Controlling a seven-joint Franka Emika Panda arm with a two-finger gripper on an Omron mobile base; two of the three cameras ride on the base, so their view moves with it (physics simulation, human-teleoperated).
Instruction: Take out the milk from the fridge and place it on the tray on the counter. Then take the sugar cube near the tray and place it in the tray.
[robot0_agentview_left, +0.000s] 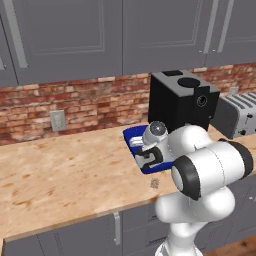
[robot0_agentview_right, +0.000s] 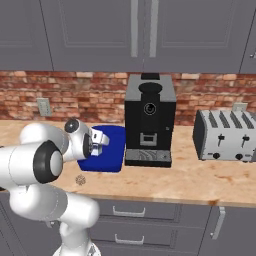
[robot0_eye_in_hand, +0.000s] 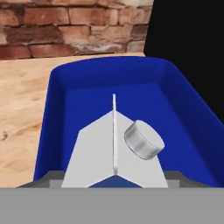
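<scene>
From the hand view I have the milk (robot0_eye_in_hand: 114, 153) right at the camera, gabled top toward me, its ridge running straight up the picture and the round grey cap (robot0_eye_in_hand: 143, 140) on the right slope. The carton sits between the jaws; dark finger tips show at both lower flanks of it, so I read the gripper (robot0_eye_in_hand: 114, 181) as clamped on the carton rather than standing free. Beyond and below the gable lies the dark blue tray (robot0_eye_in_hand: 183, 118), its rim wrapping both sides and the far end, so the carton is over the tray's inside, nearer the close end than the far one. I cannot tell whether its base touches the tray floor; the carton hides that. In the left base view the gripper (robot0_agentview_left: 148, 156) hangs over the tray (robot0_agentview_left: 131, 135), which sits on the counter (robot0_agentview_left: 65, 170) just beside the black coffee machine (robot0_agentview_left: 180, 102). The sugar cube (robot0_agentview_left: 155, 183) lies on the bare wood off the tray's front edge, toward the base, near the tray but apart from it; the right base view shows the sugar cube (robot0_agentview_right: 80, 180) the same way, in front of the tray (robot0_agentview_right: 112, 150). My judgement: lower, release, then pull back toward the base for the cube. A toaster (robot0_agentview_right: 225, 135) stands well right, out of the way.
</scene>
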